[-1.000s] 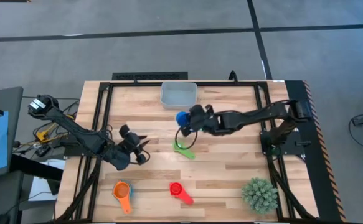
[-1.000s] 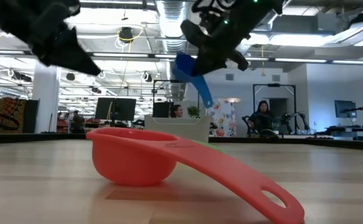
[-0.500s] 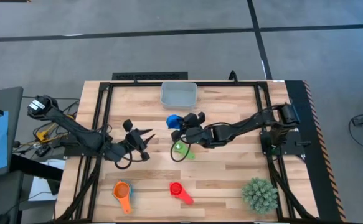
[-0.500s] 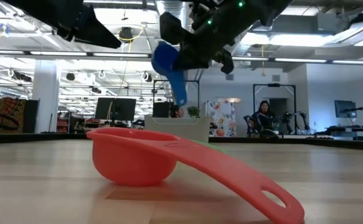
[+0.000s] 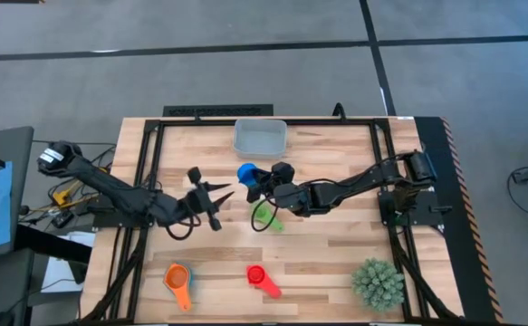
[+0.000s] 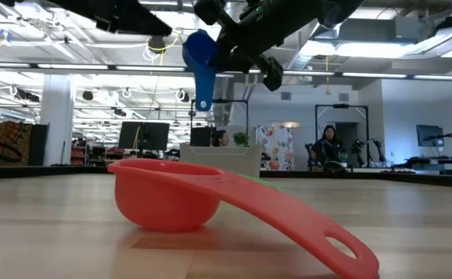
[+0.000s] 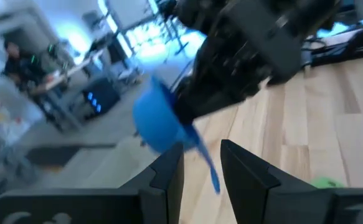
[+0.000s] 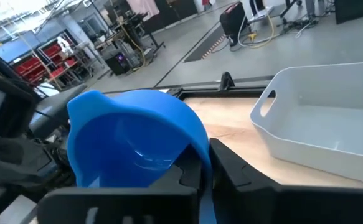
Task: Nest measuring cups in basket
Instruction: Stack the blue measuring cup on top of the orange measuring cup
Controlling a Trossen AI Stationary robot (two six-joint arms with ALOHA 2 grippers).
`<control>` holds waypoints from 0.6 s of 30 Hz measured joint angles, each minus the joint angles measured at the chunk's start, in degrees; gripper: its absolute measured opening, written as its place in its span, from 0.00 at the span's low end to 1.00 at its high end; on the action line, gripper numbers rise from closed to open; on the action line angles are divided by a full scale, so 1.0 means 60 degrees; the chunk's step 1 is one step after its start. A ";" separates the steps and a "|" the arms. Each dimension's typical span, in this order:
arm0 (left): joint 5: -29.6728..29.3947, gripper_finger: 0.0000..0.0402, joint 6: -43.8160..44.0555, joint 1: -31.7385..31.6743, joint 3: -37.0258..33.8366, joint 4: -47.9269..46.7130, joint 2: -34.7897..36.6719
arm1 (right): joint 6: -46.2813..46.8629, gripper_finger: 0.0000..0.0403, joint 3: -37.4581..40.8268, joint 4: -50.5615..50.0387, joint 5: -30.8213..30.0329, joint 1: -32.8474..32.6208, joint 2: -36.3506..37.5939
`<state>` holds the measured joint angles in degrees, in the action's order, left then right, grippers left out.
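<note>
My right gripper (image 5: 262, 184) is shut on the blue measuring cup (image 5: 246, 172), held in the air over the table's middle, just near of the pale grey-blue basket (image 5: 260, 138). In the low view the blue cup (image 6: 200, 53) hangs high with its handle pointing down. My left gripper (image 5: 225, 192) is open, pointing toward the table's right, a short way from the cup. In its wrist view the cup's handle (image 7: 206, 163) shows between its fingers, farther off. A green cup (image 5: 265, 216), a red cup (image 5: 261, 280) and an orange cup (image 5: 178, 279) lie on the table. My right gripper pinches the blue cup at its rim (image 8: 197, 144), on the side where the handle starts, coming level from the table's right. The cup is lifted clear, its bowl turned on its side and the handle (image 6: 204, 89) hanging down below it.
The basket (image 8: 330, 121) stands near the table's far edge with nothing showing inside. A spiky green plant (image 5: 377, 282) sits at the near right corner. The red cup (image 6: 171, 194) lies close to the low camera. Black frame rails run along the table's sides.
My right gripper has carried the blue cup toward the table's left and upward, and the cup has turned so its handle hangs straight down. My left gripper has risen and moved toward the table's right, closing in on the cup.
</note>
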<state>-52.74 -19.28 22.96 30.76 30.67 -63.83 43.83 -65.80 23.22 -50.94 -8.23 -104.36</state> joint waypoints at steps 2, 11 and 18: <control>0.0340 0.24 -0.0585 -0.0185 0.0000 0.0268 0.0000 | 0.0141 0.09 -0.0001 0.0003 -0.0001 0.0000 0.0000; 0.1462 0.24 -0.2039 -0.1084 0.0036 0.0973 -0.0177 | 0.0223 0.06 -0.0002 0.0143 -0.0006 0.0000 0.0000; 0.0102 0.24 -0.3283 -0.1361 0.0541 0.1474 -0.1583 | 0.0150 0.08 0.0000 0.0307 -0.0206 0.0042 -0.0004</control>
<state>-52.13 -38.98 14.79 34.01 39.51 -73.33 44.73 -65.80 25.06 -52.18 -7.98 -104.38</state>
